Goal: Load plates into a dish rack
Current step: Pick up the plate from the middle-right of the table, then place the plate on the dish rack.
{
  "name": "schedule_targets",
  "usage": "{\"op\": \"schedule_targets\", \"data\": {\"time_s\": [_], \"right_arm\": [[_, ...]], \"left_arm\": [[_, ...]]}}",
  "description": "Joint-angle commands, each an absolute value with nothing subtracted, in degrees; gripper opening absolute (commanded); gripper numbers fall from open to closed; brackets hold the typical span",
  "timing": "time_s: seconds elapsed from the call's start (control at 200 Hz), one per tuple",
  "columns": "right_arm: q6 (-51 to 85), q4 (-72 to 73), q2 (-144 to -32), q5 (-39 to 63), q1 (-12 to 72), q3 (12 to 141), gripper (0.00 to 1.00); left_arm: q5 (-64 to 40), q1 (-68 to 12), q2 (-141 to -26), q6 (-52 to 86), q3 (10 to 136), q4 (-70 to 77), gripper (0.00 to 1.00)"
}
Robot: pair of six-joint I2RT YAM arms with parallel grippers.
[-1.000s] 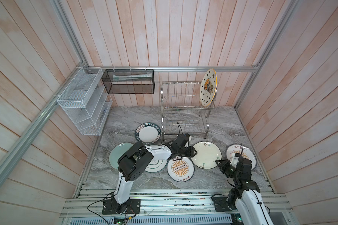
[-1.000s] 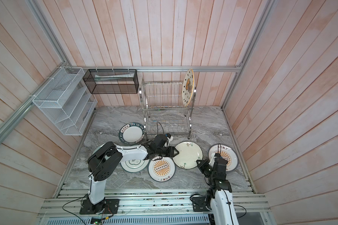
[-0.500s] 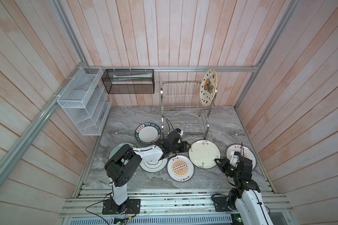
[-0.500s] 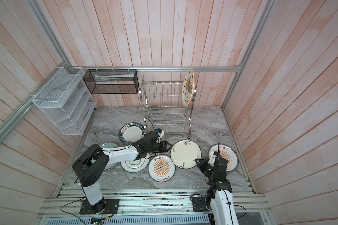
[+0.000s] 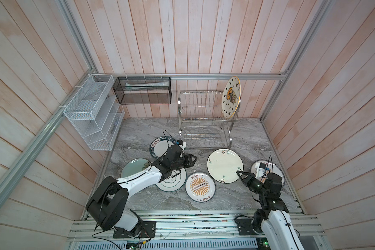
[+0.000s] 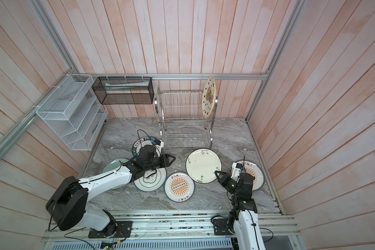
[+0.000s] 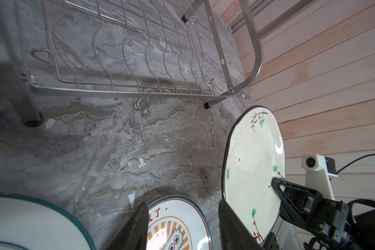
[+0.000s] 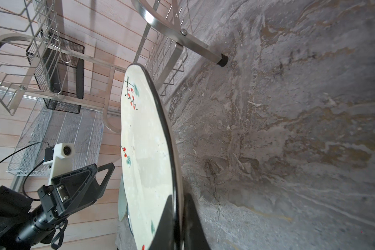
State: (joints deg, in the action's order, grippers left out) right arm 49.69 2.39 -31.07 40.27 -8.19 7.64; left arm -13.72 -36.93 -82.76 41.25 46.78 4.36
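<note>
Grip first: my right gripper (image 8: 178,195) is clenched on the rim of the cream floral plate (image 8: 147,162), one finger across its face and one beneath. The plate sits at a slant, with the gripped edge raised off the marble tabletop (image 8: 268,129). Under that same wrist lies an orange sunburst plate (image 6: 259,175), flat and partly hidden by my arm.

My left gripper (image 5: 193,159) hangs released and empty over bare marble, jaws apart. It points toward the cream floral plate's opposite edge, near it but not touching. Just short of its fingertips, toward my base, the second sunburst plate (image 7: 178,225) lies flat. Farther back, around that wrist and forearm, lie the green quatrefoil plate (image 5: 171,184), the pale green plate (image 5: 134,166) and the green-lettered plate (image 5: 160,147), each partly covered by the arm.

Beyond both grippers stands the steel dish rack (image 5: 204,121). In its upper tier, at the end on my right-hand side, the black-starred gold-rimmed plate (image 5: 231,97) stands upright among the divider rods.
</note>
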Motion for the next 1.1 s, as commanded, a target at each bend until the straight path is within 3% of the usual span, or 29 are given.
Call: {"op": "schedule_targets", "data": {"time_s": [0.0,0.135,0.65,1.095], "right_arm": [[49.9,12.1,-32.1,45.2,-8.0,10.3,0.00],[49.5,15.1,-35.7,45.7,-6.6,11.4,0.00],[50.1,29.5,-51.9,35.7,13.0,18.2,0.00],[49.7,37.0,-62.5,35.4,19.7,23.6,0.00]], "left_arm": [[-18.6,-34.1,-79.7,39.5,43.2,4.3,0.54],[-25.6,-30.2,-77.2,39.2,39.4,7.9,0.53],[-31.7,-25.7,-71.8,40.9,30.3,18.9,0.54],[-34.3,-25.2,-71.3,41.5,28.9,21.5,0.54]]}}
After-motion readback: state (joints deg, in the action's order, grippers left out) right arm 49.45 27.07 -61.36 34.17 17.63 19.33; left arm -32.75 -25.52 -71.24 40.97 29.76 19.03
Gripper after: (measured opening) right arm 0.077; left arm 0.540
